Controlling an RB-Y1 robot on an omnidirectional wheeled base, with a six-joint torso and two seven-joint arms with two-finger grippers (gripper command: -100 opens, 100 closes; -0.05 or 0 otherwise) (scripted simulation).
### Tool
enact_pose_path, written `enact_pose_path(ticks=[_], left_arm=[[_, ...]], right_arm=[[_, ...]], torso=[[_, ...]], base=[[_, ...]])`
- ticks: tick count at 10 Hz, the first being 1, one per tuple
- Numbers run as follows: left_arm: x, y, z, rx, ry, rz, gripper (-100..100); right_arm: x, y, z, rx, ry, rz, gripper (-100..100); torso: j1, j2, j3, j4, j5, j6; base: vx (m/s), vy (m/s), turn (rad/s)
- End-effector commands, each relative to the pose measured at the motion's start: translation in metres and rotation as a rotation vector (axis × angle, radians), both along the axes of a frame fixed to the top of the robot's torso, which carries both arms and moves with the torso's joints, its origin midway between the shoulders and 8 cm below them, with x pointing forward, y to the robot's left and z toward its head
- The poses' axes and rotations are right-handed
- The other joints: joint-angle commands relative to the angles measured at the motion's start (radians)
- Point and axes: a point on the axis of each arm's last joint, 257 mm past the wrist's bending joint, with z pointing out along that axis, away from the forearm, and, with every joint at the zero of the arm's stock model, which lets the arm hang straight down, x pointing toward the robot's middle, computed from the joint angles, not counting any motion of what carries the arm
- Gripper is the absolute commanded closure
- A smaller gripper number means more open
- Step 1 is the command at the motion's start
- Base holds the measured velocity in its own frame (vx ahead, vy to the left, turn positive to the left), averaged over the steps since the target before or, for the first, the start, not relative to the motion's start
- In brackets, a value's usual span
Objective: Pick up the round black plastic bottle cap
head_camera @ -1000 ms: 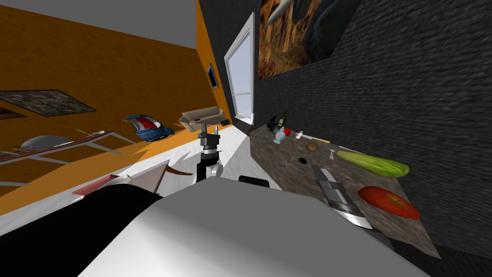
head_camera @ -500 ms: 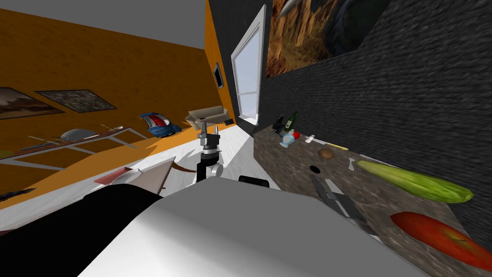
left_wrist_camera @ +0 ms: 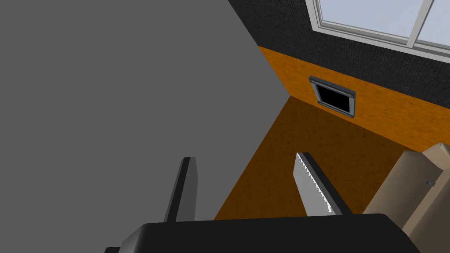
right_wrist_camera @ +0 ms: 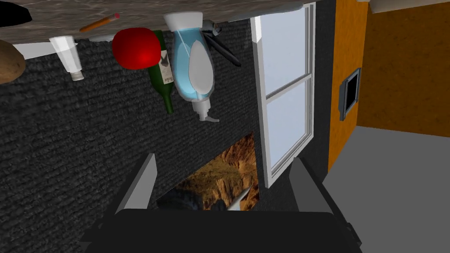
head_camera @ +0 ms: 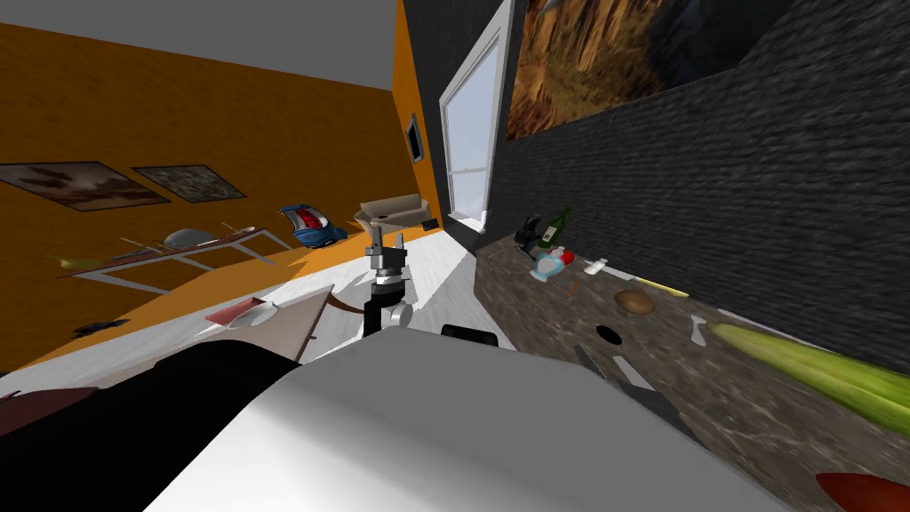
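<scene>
Spotting black cap (head_camera: 609, 334) on stone counter (head_camera: 542, 311), 7 o'clock of potato (head_camera: 634, 302), close but apart. White vial (head_camera: 698, 331) at 3 o'clock, long green veg (head_camera: 818, 373) past that. Spray bottle (head_camera: 546, 265) and green bottle (head_camera: 556, 228) at 11 o'clock. L gripper (head_camera: 388, 238) raised over floor, fingers spread w/ nothing btwn; R gripper (right_wrist_camera: 222, 184) likewise spread, empty.

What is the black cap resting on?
The black cap lies flat on the speckled counter, apart from the brown potato. The patch beneath it is covered.

Speckled stone-look counter (head_camera: 533, 307); matt cap (head_camera: 609, 334) (flat black)
</scene>
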Motion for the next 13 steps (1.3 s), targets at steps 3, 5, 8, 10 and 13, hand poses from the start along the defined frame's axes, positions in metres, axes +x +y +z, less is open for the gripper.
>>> enact_pose_path(ticks=[3, 5, 8, 10, 13], left_arm=[[0.000, 0.000, 0.000, 0.000, 0.000, 0.000, 0], [0.000, 0.000, 0.000, 0.000, 0.000, 0.000, 0], [0.000, 0.000, 0.000, 0.000, 0.000, 0.000, 0], [0.000, 0.000, 0.000, 0.000, 0.000, 0.000, 0], [0.000, 0.000, 0.000, 0.000, 0.000, 0.000, 0]], right_arm=[[-0.050, -0.012, -0.033, -0.166, 0.183, 0.021, -100], [-0.073, -0.016, -0.047, -0.238, 0.266, 0.040, -100], [-0.120, -0.025, -0.071, -0.364, 0.423, 0.091, -100], [-0.148, -0.028, -0.081, -0.426, 0.509, 0.125, -100], [-0.174, -0.032, -0.089, -0.494, 0.585, 0.169, -100]], torso=[[-0.001, -0.001, -0.001, 0.000, 0.000, -0.001], [-0.002, -0.001, -0.001, 0.000, -0.001, -0.001], [-0.003, 0.001, 0.001, 0.000, -0.001, 0.000], [-0.003, 0.001, 0.001, 0.000, -0.001, 0.000], [-0.003, 0.002, 0.001, 0.000, -0.001, -0.001]], base=[[0.077, 0.021, 0.207], [0.067, 0.000, 0.189], [0.055, -0.007, 0.208], [0.044, -0.015, 0.153], [0.035, -0.021, 0.183]])
